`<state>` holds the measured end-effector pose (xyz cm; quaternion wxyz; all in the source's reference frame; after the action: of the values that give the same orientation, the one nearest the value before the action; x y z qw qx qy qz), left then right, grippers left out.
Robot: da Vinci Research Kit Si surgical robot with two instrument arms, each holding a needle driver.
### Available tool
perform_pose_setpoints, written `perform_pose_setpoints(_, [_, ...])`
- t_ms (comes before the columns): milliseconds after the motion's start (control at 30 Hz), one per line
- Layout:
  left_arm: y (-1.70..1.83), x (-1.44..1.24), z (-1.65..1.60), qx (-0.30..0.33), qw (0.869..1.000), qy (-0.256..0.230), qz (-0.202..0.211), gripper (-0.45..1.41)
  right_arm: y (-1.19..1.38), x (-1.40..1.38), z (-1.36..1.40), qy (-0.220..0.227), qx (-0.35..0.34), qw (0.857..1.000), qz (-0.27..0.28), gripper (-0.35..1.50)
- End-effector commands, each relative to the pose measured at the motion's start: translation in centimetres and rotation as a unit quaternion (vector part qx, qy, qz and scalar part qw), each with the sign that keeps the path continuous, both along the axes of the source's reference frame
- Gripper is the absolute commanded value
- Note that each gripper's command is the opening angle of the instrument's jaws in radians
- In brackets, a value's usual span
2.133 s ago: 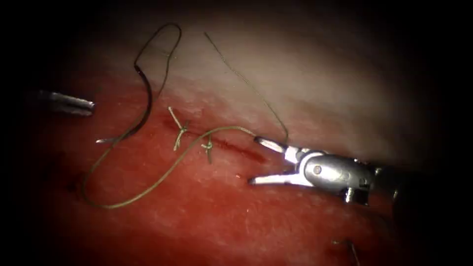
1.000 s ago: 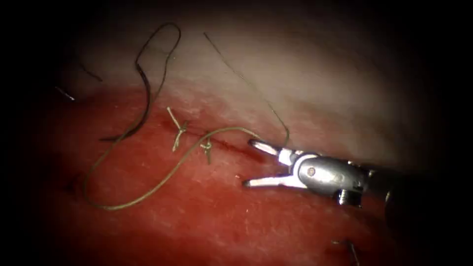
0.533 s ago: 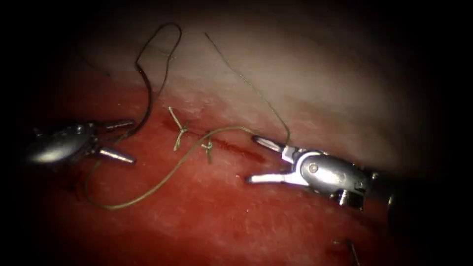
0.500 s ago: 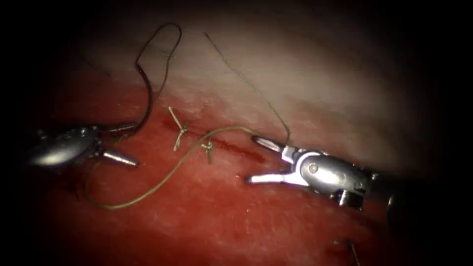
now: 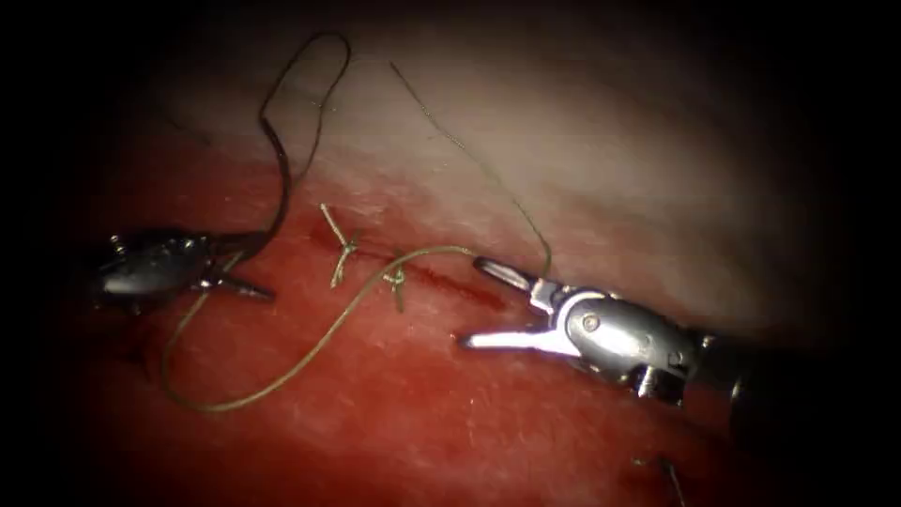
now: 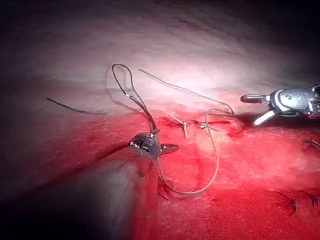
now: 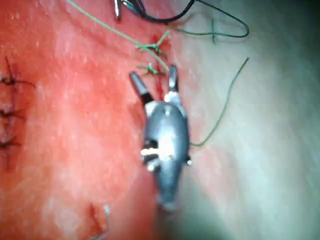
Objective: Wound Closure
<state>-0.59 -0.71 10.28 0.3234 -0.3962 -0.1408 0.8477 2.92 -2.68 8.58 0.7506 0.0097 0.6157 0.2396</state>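
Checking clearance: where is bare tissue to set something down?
Free: the red tissue below the thread loop and right hand, open and empty; the pale stretch above that hand. Crowded: the cut with its knots, and left of it, where the open left hand meets the needle lying on the tissue.

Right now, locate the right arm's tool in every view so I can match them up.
Endoscope view: right arm's tool, jaws open and empty, at the right end of the cut, right of the knotted stitches.
Left wrist view: right arm's tool beyond the knotted stitches.
Right wrist view: right arm's tool, jaws open toward the knotted stitches.
Shared landmark: the knotted stitches.
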Motion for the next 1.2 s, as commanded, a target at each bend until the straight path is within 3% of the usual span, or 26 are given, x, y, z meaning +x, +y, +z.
perform_pose_setpoints(33, [-0.01, -0.05, 0.08, 0.001, 1.0, 0.002, -0.001, 0.36, 0.0, 0.1, 0.07, 0.001, -0.001, 1.0, 0.0, 1.29])
perform_pose_setpoints(667, [0.12, 0.16, 0.31, -0.003, 0.998, 0.053, -0.017, 0.36, -0.09, 0.24, 0.11, 0.004, 0.004, 1.0, -0.005, 1.29])
perform_pose_setpoints(1200, [0.29, 0.22, 0.39, -0.006, 0.998, 0.053, -0.03, 0.54, -0.14, 0.29, 0.13, 0.002, 0.006, 1.0, -0.007, 1.29])
